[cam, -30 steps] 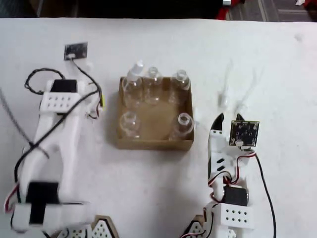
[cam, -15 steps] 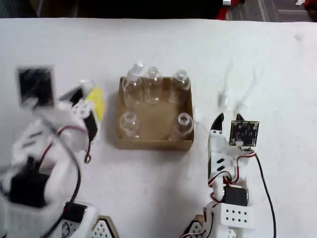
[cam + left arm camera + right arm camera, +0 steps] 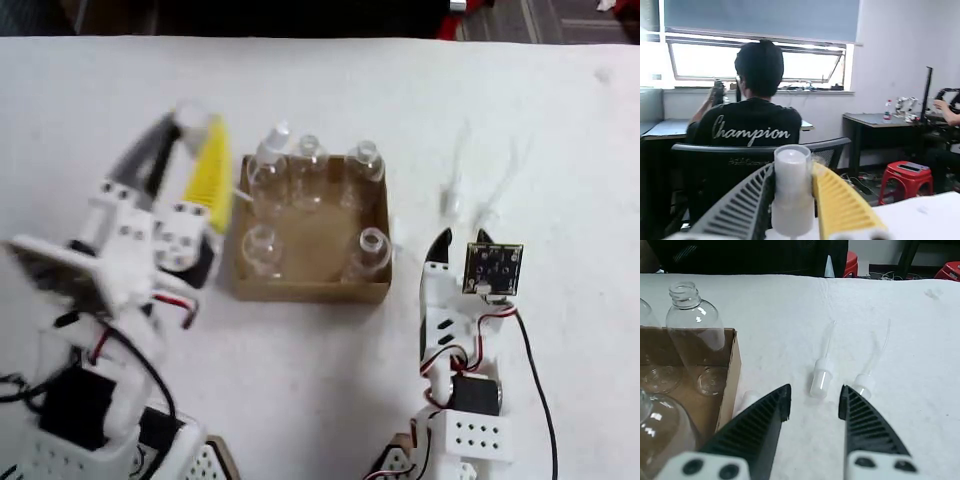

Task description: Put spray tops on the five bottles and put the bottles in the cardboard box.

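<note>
At the left of the counter, the left hand is raised off the surface, just beside the rear-left corner of the cardboard box. Its grey and yellow fingers pinch a white spray top around the collar, cap end up in the left wrist view. The stem sticks out past the yellow finger toward the box. Judgement: it is gripped upright so the stem can drop straight into a bottle neck.

Centre: all five bottles stand upright inside the box, three along the rear wall and two along the front.
- The rear-left bottle carries a white top.
- The rear-middle bottle, rear-right bottle, front-left bottle and front-right bottle show open necks.

Judgement: the box walls steady the bottles while tops go in. One of five looks fitted. Which neck the held top is meant for cannot be told.

Right: two loose spray tops lie on their sides on the counter, near the box's right wall, stems pointing away from the arm, and a third lies right against that wall. The right hand sits low over the counter with its fingers spread, holding nothing, and the first two tops lie just beyond its fingertips. Judgement: it is parked in line for the next pick-up, and the gap looks wide enough to take one collar.
</note>
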Controlling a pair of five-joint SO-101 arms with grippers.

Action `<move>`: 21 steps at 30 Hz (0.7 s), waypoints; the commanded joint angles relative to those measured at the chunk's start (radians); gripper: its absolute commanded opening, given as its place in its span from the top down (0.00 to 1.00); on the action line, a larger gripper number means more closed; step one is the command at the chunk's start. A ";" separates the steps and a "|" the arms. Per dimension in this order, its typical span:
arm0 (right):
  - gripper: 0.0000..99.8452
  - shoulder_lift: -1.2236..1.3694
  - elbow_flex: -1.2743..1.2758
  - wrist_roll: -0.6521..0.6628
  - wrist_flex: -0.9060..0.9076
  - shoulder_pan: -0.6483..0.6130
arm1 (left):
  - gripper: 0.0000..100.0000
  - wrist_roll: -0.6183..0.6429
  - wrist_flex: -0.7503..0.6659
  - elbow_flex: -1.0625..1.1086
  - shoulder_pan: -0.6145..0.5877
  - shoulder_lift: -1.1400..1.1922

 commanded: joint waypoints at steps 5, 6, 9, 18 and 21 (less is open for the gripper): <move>0.86 -0.007 0.011 0.014 -0.022 0.004 | 0.98 -0.164 -0.029 -0.005 0.130 0.131; 0.86 -0.007 0.011 0.014 -0.022 0.004 | 0.98 -0.170 -0.021 -0.005 0.130 0.145; 0.86 -0.007 0.011 0.014 -0.022 0.004 | 0.98 -0.175 0.015 -0.005 0.134 0.165; 0.86 -0.007 0.011 0.014 -0.022 0.004 | 0.98 -0.169 0.020 0.094 0.137 0.163; 0.86 -0.007 0.011 0.014 -0.022 0.004 | 0.98 -0.169 -0.048 0.157 0.131 0.163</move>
